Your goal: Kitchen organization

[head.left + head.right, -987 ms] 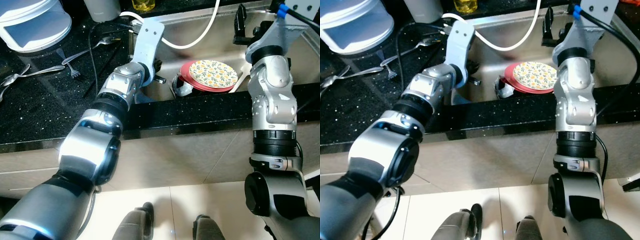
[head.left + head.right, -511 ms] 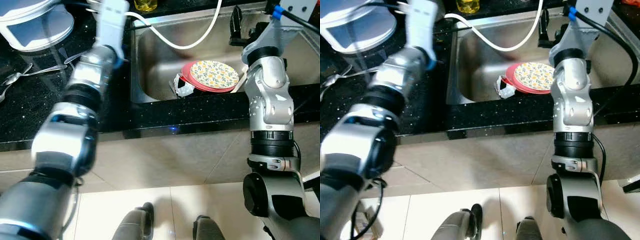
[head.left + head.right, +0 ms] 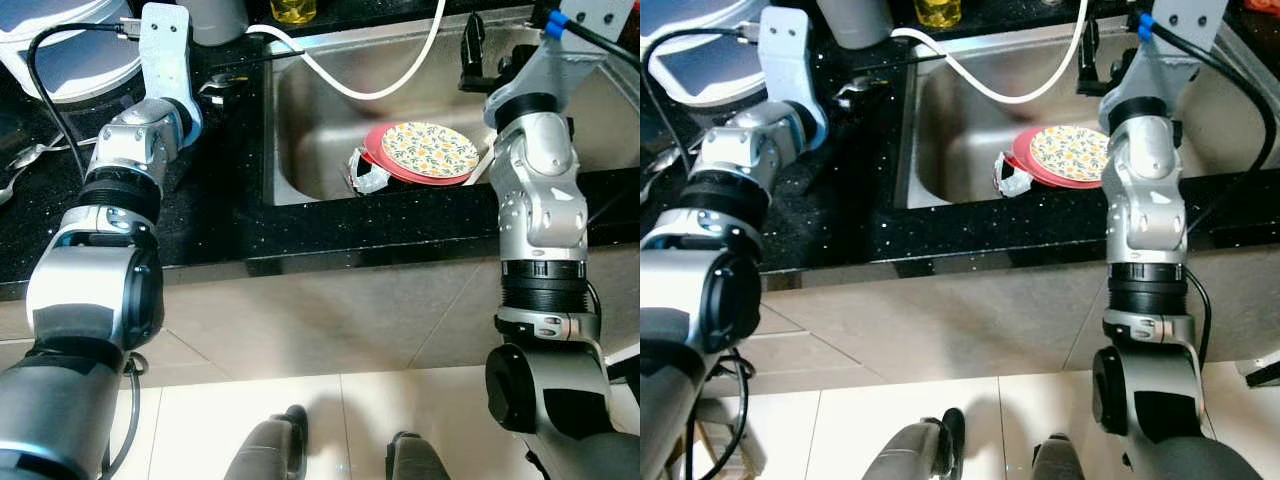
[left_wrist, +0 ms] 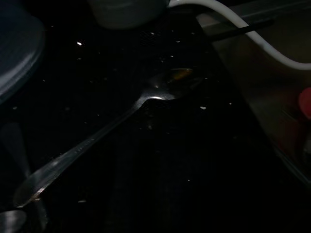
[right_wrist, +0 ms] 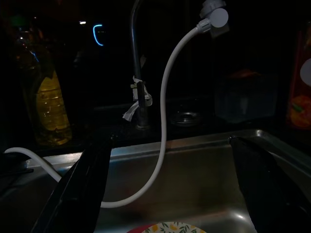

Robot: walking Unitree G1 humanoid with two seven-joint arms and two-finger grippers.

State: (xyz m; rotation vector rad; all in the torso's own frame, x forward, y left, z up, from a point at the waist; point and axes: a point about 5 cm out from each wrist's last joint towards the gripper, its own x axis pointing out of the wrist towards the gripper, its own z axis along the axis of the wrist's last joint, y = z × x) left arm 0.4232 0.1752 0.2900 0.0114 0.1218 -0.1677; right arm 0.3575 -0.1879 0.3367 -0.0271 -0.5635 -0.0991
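Step in hand, by judgement: cutlery pickup — left end effector [image 3: 215, 90], grip state can't tell, over spoon [image 4: 146, 102] on table [image 3: 380, 215] beside sink [image 3: 310, 120]; R end effector [image 5: 170, 189] released above sink; next: descend, clamp handle.

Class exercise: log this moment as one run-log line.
left end effector: over counter by spoon | right end effector: open, above sink | plate: in sink

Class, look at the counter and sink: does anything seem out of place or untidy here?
Yes. A spoon lies loose on the black counter beside the sink, with more cutlery strewn further left. A white hose droops across the sink, where a floral plate leans tilted.
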